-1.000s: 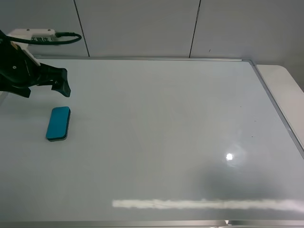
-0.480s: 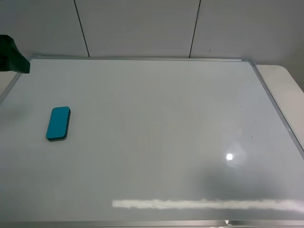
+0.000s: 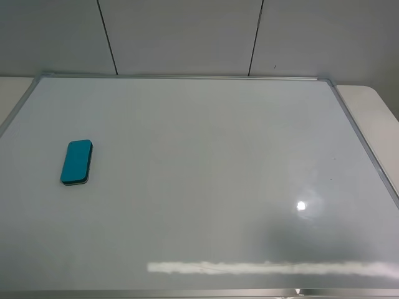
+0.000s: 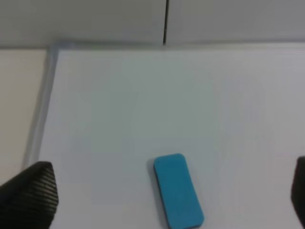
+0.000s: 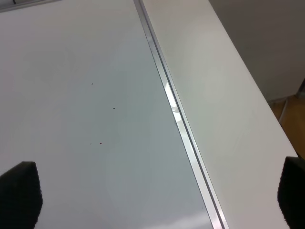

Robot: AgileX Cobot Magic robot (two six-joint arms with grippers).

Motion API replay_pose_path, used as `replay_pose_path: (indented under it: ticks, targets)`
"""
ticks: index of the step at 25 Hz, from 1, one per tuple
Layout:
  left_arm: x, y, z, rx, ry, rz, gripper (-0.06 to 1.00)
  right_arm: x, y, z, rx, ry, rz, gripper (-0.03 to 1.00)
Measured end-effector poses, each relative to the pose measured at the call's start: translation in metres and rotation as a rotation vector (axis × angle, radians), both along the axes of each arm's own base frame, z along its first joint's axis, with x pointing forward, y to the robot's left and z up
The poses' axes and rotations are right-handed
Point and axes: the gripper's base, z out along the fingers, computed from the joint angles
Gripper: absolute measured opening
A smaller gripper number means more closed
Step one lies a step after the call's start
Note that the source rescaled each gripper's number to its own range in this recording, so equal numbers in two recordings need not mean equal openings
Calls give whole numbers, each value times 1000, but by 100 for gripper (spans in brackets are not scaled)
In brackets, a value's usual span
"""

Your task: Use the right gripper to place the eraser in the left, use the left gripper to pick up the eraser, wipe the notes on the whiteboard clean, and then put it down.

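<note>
On the left of the high view the eraser lies flat on the whiteboard, near the left frame and roughly halfway down, its long axis running almost up and down the board with a slight lean. No arm shows in that view. The left wrist view looks down on the same eraser, and the left gripper is drawn back from it, high over the table, with its fingers spread wide, one at each side of the picture, touching nothing. The eraser looks like a light, stiff plastic block on a thin felt base; it should neither flex nor break, but its rounded, smooth top could slip in a loose pinch. The surest hold is judged to be across its two long sides near the middle, felt side down. Moving right, the board's middle is bare white with a lamp glare low down; no red notes can be made out anywhere, only a few tiny specks. At the right edge, the right wrist view shows the silver frame and the pale table beside it, with the right gripper also spread wide and empty, well apart from the eraser. The task appears essentially done.
</note>
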Motion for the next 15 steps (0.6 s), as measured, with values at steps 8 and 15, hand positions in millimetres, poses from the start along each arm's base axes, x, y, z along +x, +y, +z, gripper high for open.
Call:
replay_pose_path:
  ticks: [8,15]
  targets:
    - [-54,9,-22,-23,-126,7,100,0,0,0,0,0,0,100]
    - [-64,12,-38,-7,-99,21,100,0,0,0,0,0,0,100]
